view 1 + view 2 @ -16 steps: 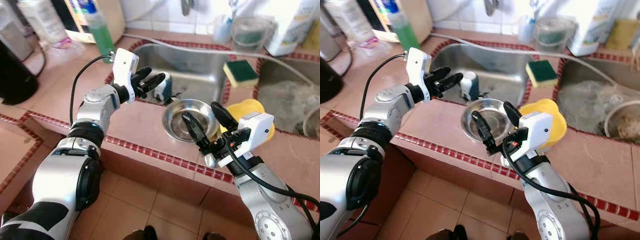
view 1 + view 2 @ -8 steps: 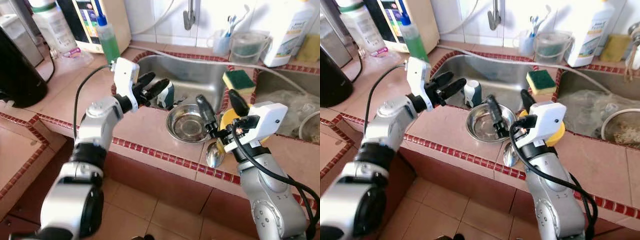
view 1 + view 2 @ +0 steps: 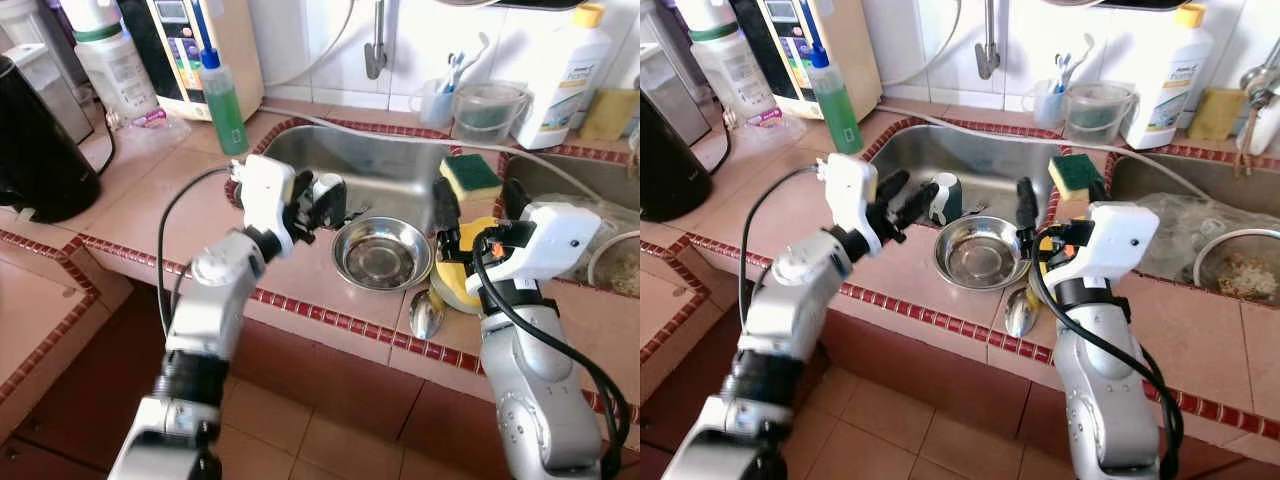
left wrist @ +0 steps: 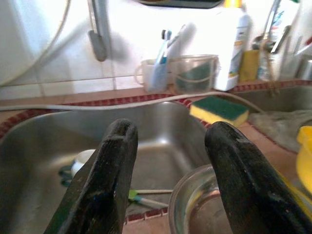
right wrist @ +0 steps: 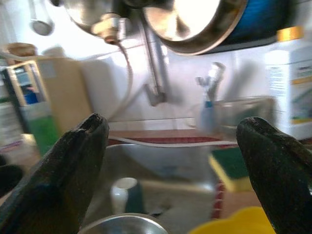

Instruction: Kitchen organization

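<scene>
A steel bowl [image 3: 382, 255] sits on the tiled counter in front of the sink [image 3: 390, 160], with a spoon [image 3: 427, 312] beside it near the counter's edge. My left gripper [image 3: 315, 205] hovers open over the sink's front rim, left of the bowl, pointing at a dark cup [image 3: 330, 195] in the basin. My right gripper [image 3: 478, 205] stands wide open and raised above a yellow dish [image 3: 465, 280] to the right of the bowl. Nothing is between either pair of fingers. A green-and-yellow sponge [image 3: 470, 176] rests on the divider behind.
A green soap bottle [image 3: 225, 95] and a microwave oven [image 3: 200, 40] stand at the back left, with a black kettle [image 3: 35, 140] at the far left. A clear jug [image 3: 485, 105] and a white detergent bottle [image 3: 565, 75] line the back wall. A second basin [image 3: 600, 200] lies on the right.
The camera has tilted up. My right gripper rose from low over the bowl to above the yellow dish. The left gripper stayed by the sink's rim. Both stayed open.
</scene>
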Tool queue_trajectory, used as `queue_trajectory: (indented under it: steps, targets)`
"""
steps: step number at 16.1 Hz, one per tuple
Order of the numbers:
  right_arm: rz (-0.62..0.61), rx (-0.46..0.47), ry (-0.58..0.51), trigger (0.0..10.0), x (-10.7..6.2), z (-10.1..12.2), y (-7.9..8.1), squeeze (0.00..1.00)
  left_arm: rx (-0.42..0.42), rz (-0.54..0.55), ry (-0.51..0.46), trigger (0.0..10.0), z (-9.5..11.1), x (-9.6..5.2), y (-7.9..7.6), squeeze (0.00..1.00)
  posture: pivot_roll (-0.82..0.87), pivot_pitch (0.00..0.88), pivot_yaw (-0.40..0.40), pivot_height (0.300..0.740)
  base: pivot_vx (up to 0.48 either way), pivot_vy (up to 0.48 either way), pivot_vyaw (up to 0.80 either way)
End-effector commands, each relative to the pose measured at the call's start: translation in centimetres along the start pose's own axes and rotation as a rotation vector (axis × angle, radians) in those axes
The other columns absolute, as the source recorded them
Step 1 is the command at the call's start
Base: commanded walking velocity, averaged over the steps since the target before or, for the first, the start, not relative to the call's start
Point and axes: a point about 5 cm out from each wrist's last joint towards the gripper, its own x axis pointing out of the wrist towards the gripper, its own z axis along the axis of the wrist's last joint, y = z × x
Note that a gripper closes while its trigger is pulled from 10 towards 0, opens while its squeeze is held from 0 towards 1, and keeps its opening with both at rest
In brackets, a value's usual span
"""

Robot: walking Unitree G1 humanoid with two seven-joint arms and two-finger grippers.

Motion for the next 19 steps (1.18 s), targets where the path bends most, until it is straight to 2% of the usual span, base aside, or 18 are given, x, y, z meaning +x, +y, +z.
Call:
queue_trajectory:
  steps: [1,5,9,14,19]
  targets:
    - [-0.058,-0.016,0.011,10.0,-0.3,-0.4,-0.4,0.00,0.033,0.018,-0.015,10.0,0.1,-0.5,-0.4,0.00,-0.26,0.056,0.122,0.740,0.000,0.000,0.00]
    - [-0.189,-0.060,-0.004,10.0,-1.0,-0.7,-1.2,0.00,0.028,0.037,-0.024,10.0,-0.6,-1.9,-1.8,0.00,-0.26,0.045,0.118,0.740,0.000,0.000,0.00]
    - [-0.218,-0.116,0.016,10.0,-1.9,-1.1,-1.4,0.00,0.059,0.045,-0.007,10.0,-1.7,-2.9,-2.5,0.00,-0.27,0.035,0.116,0.740,0.000,0.000,0.00]
    - [-0.216,-0.161,0.023,10.0,-2.8,-1.4,-1.3,0.00,0.081,0.035,0.001,10.0,-2.2,-3.6,-3.1,0.00,-0.27,0.030,0.117,0.740,0.000,-0.049,-0.75]
    - [-0.221,-0.178,0.035,10.0,-3.1,-1.7,-1.3,0.00,0.061,0.057,0.003,10.0,-2.3,-3.7,-2.8,0.00,-0.27,0.034,0.115,0.740,0.000,-0.480,-0.60]
